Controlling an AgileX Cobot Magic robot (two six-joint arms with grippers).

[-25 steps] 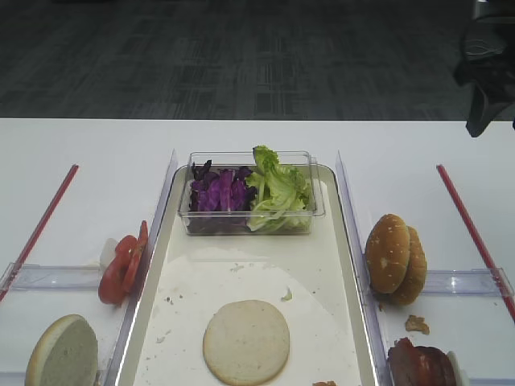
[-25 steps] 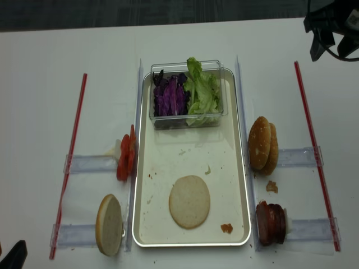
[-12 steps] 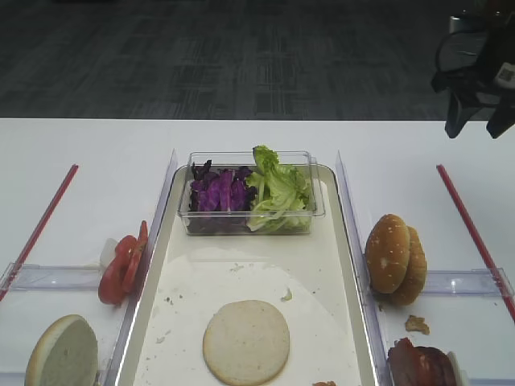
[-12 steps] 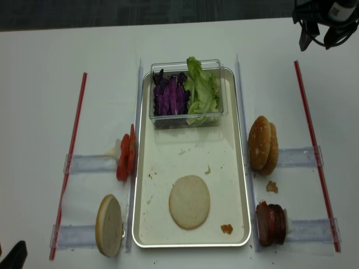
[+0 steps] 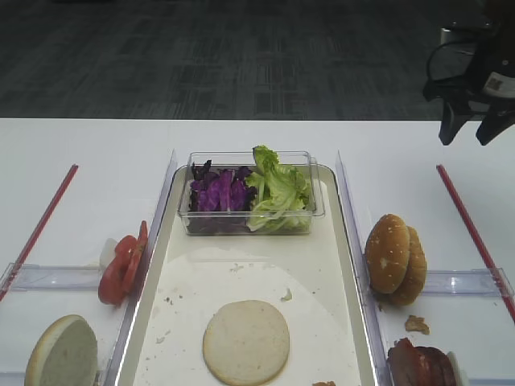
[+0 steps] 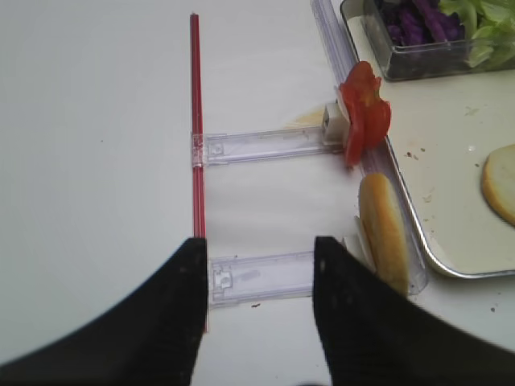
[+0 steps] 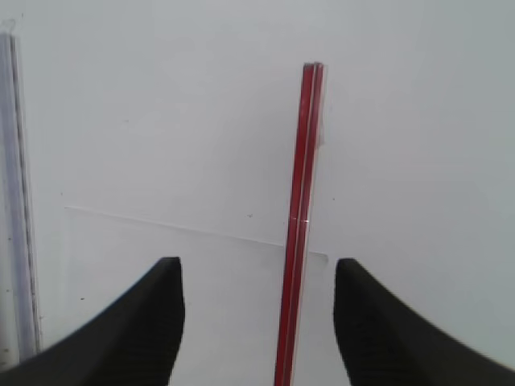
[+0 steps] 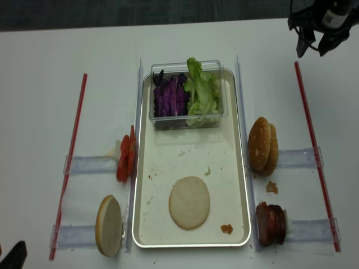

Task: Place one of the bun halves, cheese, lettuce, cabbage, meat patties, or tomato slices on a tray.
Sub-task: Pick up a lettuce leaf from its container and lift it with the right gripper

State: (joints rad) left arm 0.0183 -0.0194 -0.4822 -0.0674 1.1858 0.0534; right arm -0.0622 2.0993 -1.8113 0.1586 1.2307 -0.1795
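Note:
A long silver-rimmed tray [image 5: 344, 241] [image 8: 247, 168] lies in the middle with one pale bun half [image 5: 245, 342] [image 8: 189, 202] flat on it. At its far end a clear tub holds the purple cabbage [image 5: 217, 193] and the frilly lettuce [image 5: 278, 189]. Tomato slices [image 5: 121, 265] [image 6: 364, 112] and another pale bun half [image 5: 63, 354] [image 6: 385, 233] stand on edge to the left. Sesame bun halves [image 5: 394, 257] and meat patties [image 5: 420, 366] stand to the right. Cheese is out of view. My right gripper [image 5: 468, 133] [image 7: 257, 277] hangs open and empty over the far right. My left gripper [image 6: 259, 245] is open and empty, left of the tray.
Red strips [image 7: 299, 225] [image 6: 194, 121] run along both outer sides of the table, joined to clear plastic rails [image 6: 265, 145] that hold the food upright. Crumbs [image 8: 226, 228] lie on the tray and beside the sesame buns. The table's far edge borders dark carpet.
My right gripper has moved leftward into the scene, from the far right edge to above the top of the right red strip. The food and the left gripper have not moved.

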